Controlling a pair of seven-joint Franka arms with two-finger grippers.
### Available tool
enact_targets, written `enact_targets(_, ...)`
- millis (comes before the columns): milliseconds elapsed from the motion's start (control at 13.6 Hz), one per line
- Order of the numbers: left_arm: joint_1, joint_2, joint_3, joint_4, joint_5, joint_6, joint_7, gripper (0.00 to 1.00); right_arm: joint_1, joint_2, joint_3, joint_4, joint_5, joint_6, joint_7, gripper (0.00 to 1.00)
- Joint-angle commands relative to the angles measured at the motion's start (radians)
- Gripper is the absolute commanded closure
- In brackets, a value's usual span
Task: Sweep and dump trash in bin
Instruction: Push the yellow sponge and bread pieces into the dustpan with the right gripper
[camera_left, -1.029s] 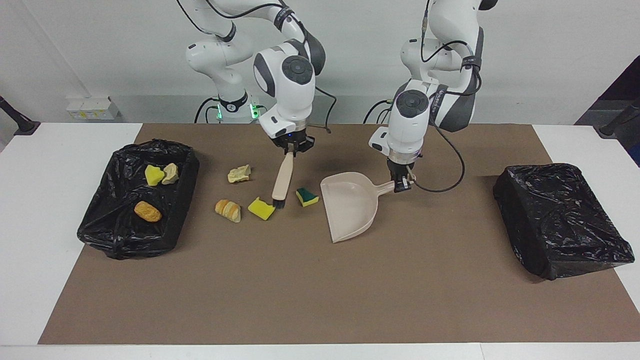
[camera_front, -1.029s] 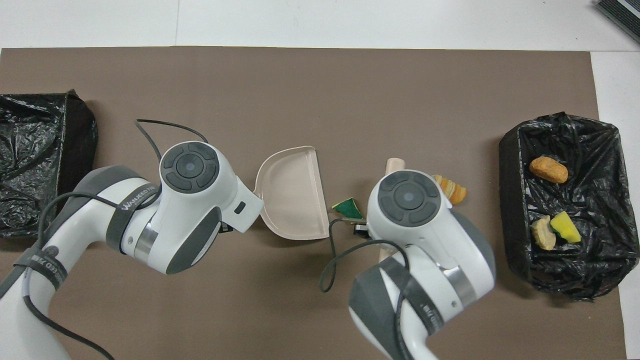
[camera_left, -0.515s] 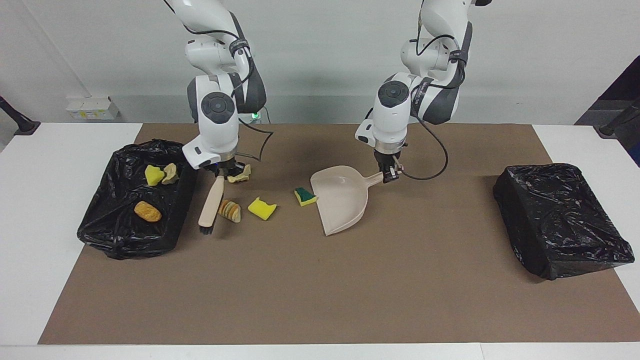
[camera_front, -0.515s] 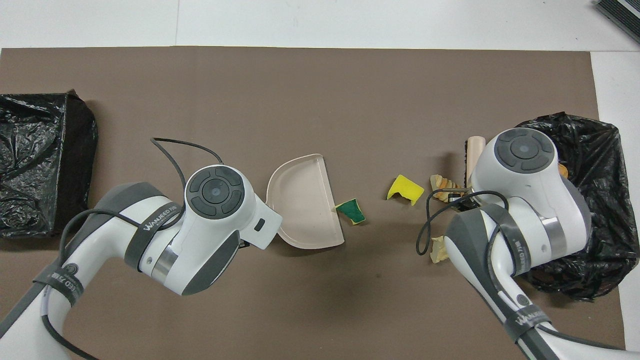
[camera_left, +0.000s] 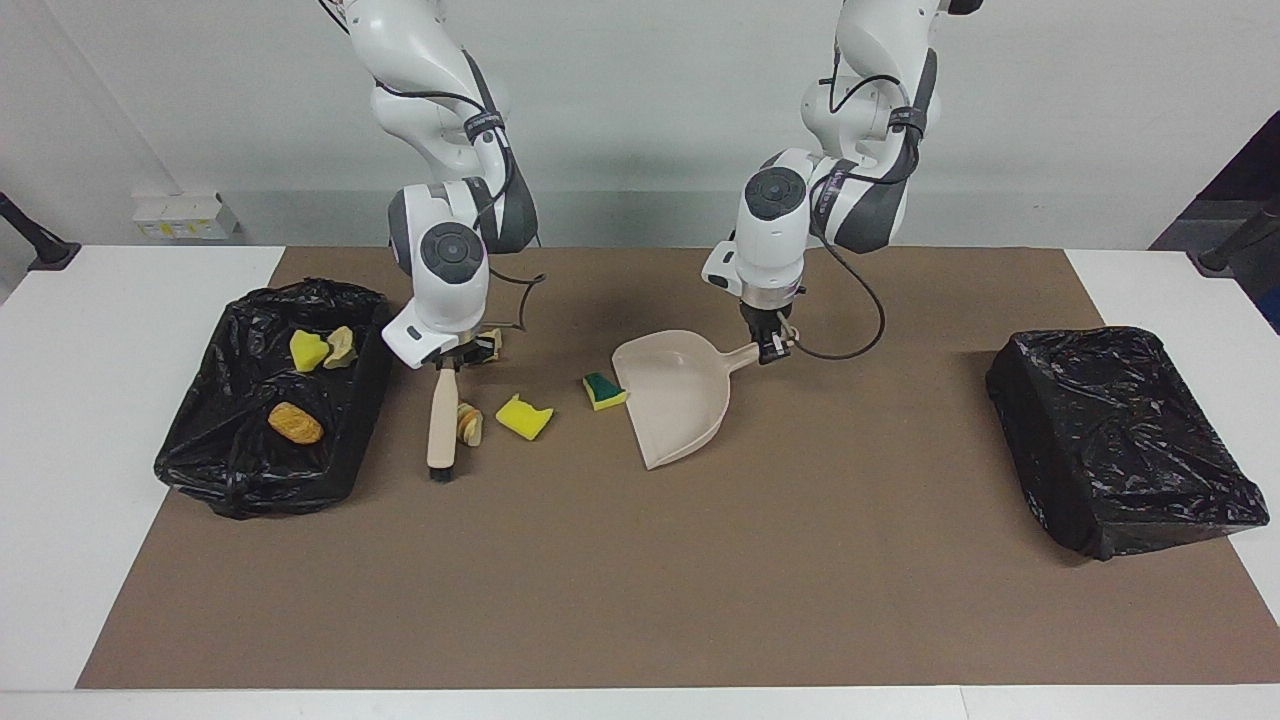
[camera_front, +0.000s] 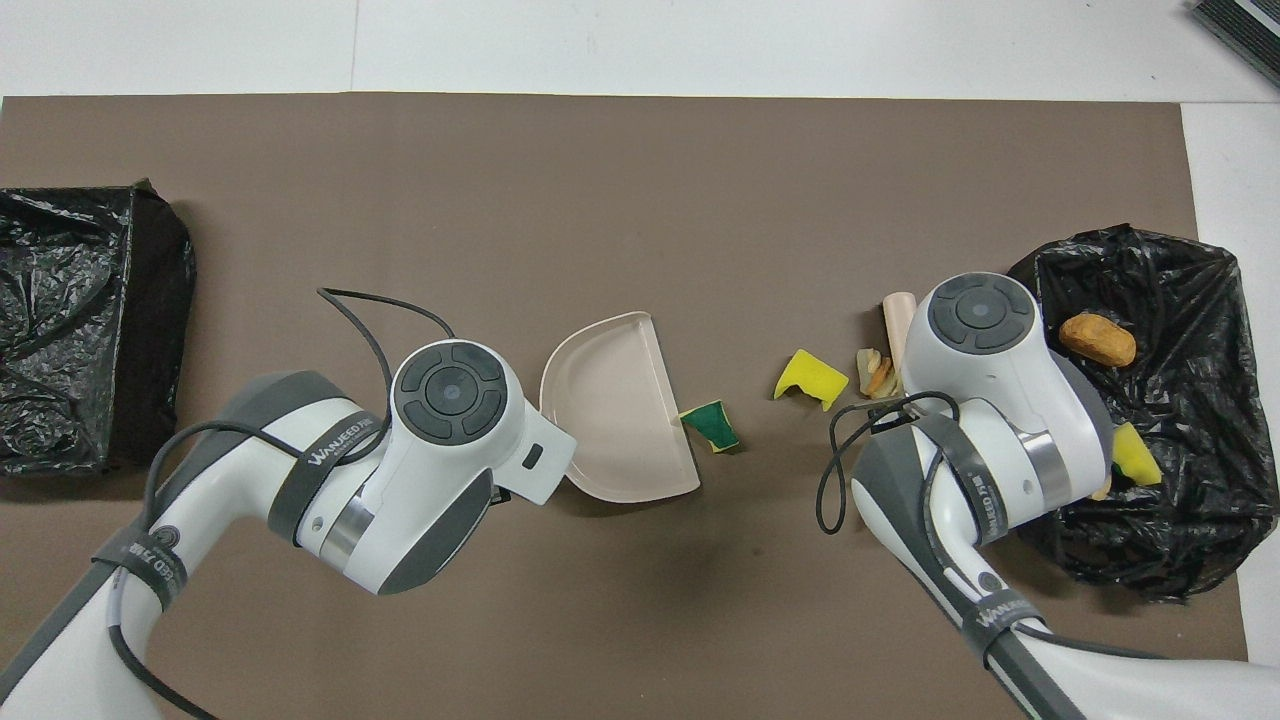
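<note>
While the right gripper (camera_left: 447, 360) stays clamped on the brush (camera_left: 440, 425), it has swung from the bin-side edge so the bristles now sit against the bread lump (camera_left: 468, 423), with the yellow sponge (camera_left: 524, 416) just beside it. Left gripper (camera_left: 771, 347), shut on the dustpan (camera_left: 678, 398) handle, has slid the pan lip up against the green-backed sponge (camera_left: 604, 391). Three trash pieces already lie in the open bin (camera_left: 240, 470); the sweep toward the pan looks set to start.
</note>
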Motion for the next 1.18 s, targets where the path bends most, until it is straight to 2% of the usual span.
enact_targets(0, -0.011, -0.008, 0.004, -0.013, 0.008, 0.001, -0.013, 1.00, 0.053, 0.023, 0.005, -0.004, 0.076, 0.018, -0.039, 1.00)
enact_targets(294, -0.011, -0.012, 0.004, -0.015, 0.010, -0.022, -0.013, 1.00, 0.101, 0.034, 0.005, -0.006, 0.287, 0.069, -0.177, 1.00)
enact_targets(515, -0.011, -0.011, 0.004, -0.015, 0.010, -0.019, -0.011, 1.00, 0.163, 0.048, 0.005, -0.006, 0.451, 0.110, -0.194, 1.00)
enact_targets(735, 0.000, -0.009, 0.005, -0.016, 0.011, -0.008, -0.004, 1.00, 0.195, 0.049, 0.005, 0.000, 0.676, 0.132, -0.311, 1.00)
enact_targets(882, 0.003, -0.009, 0.005, -0.016, 0.010, -0.002, -0.004, 1.00, 0.230, 0.054, 0.005, 0.026, 0.802, 0.149, -0.312, 1.00)
enact_targets(956, 0.005, -0.009, 0.005, -0.016, 0.010, -0.004, -0.004, 1.00, 0.244, 0.058, 0.005, 0.042, 0.844, 0.147, -0.308, 1.00)
enact_targets(1103, 0.015, -0.008, 0.005, -0.016, 0.010, -0.004, 0.001, 1.00, 0.235, 0.043, 0.002, 0.074, 0.840, 0.115, -0.299, 1.00)
